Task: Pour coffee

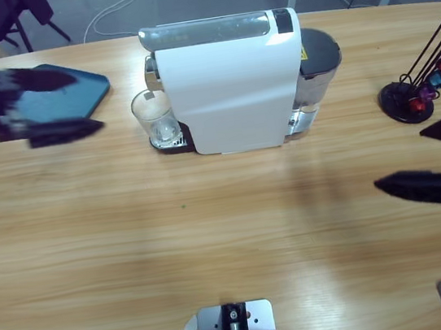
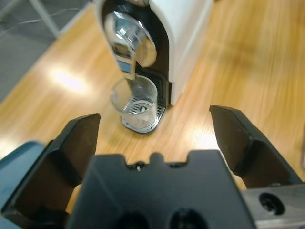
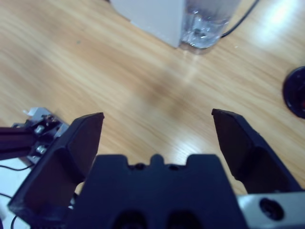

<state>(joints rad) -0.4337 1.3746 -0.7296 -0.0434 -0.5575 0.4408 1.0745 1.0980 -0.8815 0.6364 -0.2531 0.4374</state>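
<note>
With its jaws spread wide, the left gripper [image 1: 60,105] at upper left is clear of the glass [image 1: 154,118] under the spout (right gripper [image 1: 437,157] also gapes, idle).

the bench [image 1: 215,240] was pale wood with a fine lengthwise grain, smooth and lightly glossy, throwing back soft glare in the left wrist view. the coffee machine [image 1: 234,89] had a smooth white plastic shell with a satin sheen, a silvery top band, and a polished chrome spout head [image 2: 131,40] over a metal drip grille [image 2: 140,121]. the glass [image 1: 155,118] on the grille was clear and shiny. the water tank [image 3: 205,24] looked like clear, glossy plastic. the left end effector [image 2: 155,133] and right end effector [image 3: 157,138] were matt black plastic. the tray [image 1: 62,93] was dull blue.
</note>
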